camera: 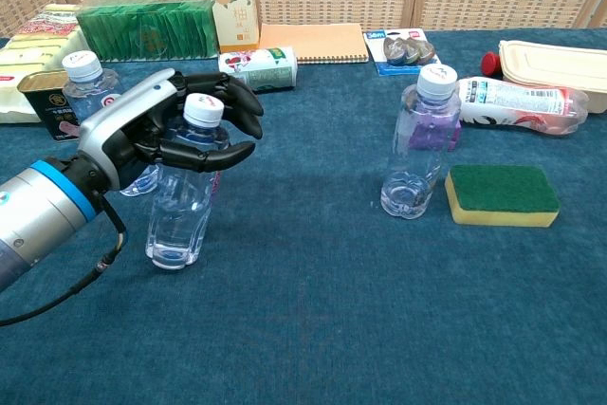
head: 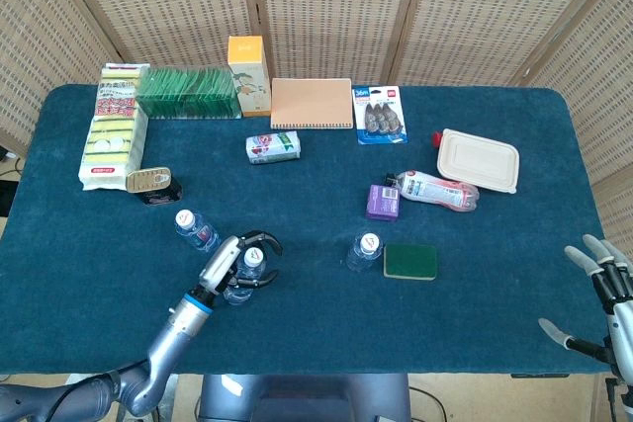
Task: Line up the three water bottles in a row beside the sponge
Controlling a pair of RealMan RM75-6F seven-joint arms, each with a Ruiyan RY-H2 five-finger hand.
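Note:
Three clear water bottles with white caps stand on the blue table. One bottle (camera: 420,142) (head: 364,251) stands just left of the green and yellow sponge (camera: 501,194) (head: 410,261). My left hand (camera: 180,127) (head: 242,262) grips a second bottle (camera: 185,196) (head: 247,272) near its neck, and that bottle leans to the right, lifted slightly off its base. The third bottle (camera: 88,92) (head: 195,229) stands behind it at the far left. My right hand (head: 599,295) hangs open past the table's front right corner, holding nothing.
A purple box (head: 383,202), a lying pink-labelled bottle (head: 437,190) and a beige lunch box (head: 479,160) sit behind the sponge. A can (head: 273,147), notebook (head: 312,103), green packs (head: 186,93) and a tin (head: 150,183) lie further back and left.

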